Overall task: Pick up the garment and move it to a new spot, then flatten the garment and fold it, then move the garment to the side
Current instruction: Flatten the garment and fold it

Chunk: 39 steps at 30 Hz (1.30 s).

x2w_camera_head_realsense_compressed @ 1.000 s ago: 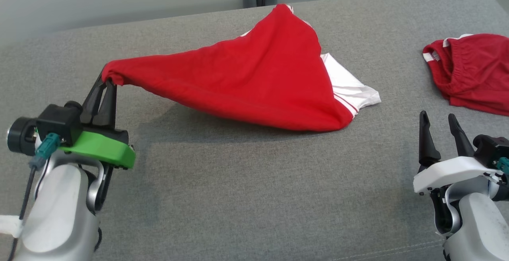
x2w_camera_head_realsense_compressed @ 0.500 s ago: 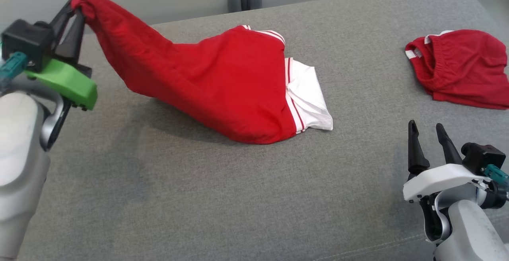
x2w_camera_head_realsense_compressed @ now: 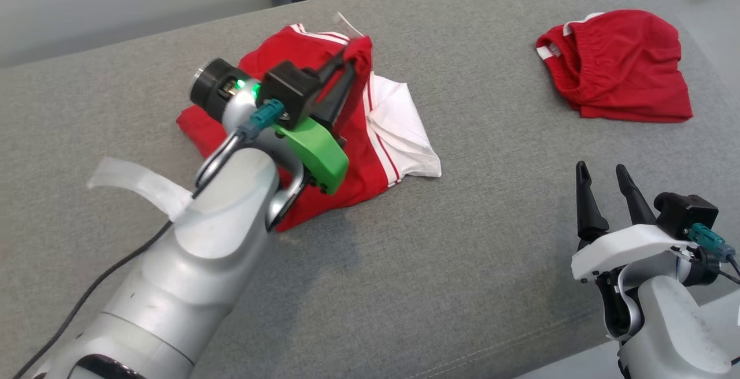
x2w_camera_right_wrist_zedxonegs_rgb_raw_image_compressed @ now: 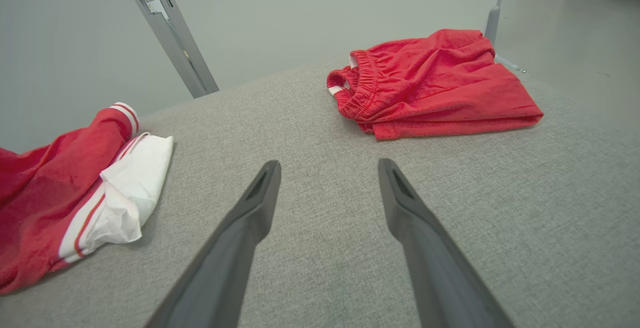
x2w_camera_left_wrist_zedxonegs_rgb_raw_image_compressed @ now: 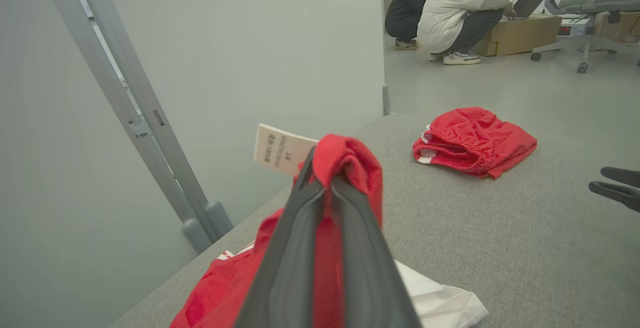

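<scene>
Where the left gripper (x2w_camera_head_realsense_compressed: 348,61) pinches shut on a fold, the soft red knit garment (x2w_camera_head_realsense_compressed: 289,47) bunches in a crumpled heap beneath it on the grey woven tabletop (x2w_camera_head_realsense_compressed: 462,252), its white striped panel splayed toward the right gripper (x2w_camera_head_realsense_compressed: 601,172), which gapes empty.

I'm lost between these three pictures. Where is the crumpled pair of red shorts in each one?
Head view: red shorts, upper right.
Left wrist view: shorts, right of centre, mid-height.
Right wrist view: shorts, upper right of centre.
Shared landmark: the red-and-white garment lies left of the shorts in all three.
</scene>
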{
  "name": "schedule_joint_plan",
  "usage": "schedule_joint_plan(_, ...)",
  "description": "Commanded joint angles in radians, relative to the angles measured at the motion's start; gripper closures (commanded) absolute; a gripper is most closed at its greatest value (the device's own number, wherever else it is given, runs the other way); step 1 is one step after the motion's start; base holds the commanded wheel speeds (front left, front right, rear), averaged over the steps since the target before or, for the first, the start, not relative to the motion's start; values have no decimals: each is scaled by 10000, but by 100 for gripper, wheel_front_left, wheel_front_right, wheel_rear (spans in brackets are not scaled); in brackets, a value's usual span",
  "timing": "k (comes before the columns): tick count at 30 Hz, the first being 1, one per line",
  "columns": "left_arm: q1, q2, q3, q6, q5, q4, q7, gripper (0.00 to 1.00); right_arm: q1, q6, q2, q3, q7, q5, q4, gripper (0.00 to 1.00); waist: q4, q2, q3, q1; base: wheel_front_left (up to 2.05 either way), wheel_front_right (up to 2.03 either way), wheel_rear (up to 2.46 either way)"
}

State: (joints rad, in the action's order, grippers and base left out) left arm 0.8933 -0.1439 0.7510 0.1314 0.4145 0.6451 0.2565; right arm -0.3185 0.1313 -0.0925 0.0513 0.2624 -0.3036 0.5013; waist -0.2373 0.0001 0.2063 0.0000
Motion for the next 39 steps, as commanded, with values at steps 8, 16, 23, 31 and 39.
schedule_joint_plan(8,-577,200,176,-19,395,1205,89,0,204,-10,-68,388,29,-77,168,0,-289,-1,240,0,0,0,0)
schedule_joint_plan(16,-1369,-295,-1201,-221,284,733,83,0,177,-10,-75,447,29,-116,80,0,499,-1,284,0,0,0,0)
schedule_joint_plan(23,-1783,-754,-2515,-324,232,882,83,0,-41,-10,-14,130,29,-84,41,0,763,-1,422,0,0,0,0)
schedule_joint_plan(31,-1185,-792,-2848,-106,296,1990,84,0,-168,-10,-106,-5,29,-116,-8,0,373,-1,916,0,0,0,0)
schedule_joint_plan(39,-357,-773,-3179,-17,857,3308,84,0,-368,-10,-106,-22,29,-224,-153,0,-20,-1,1618,0,0,0,0)
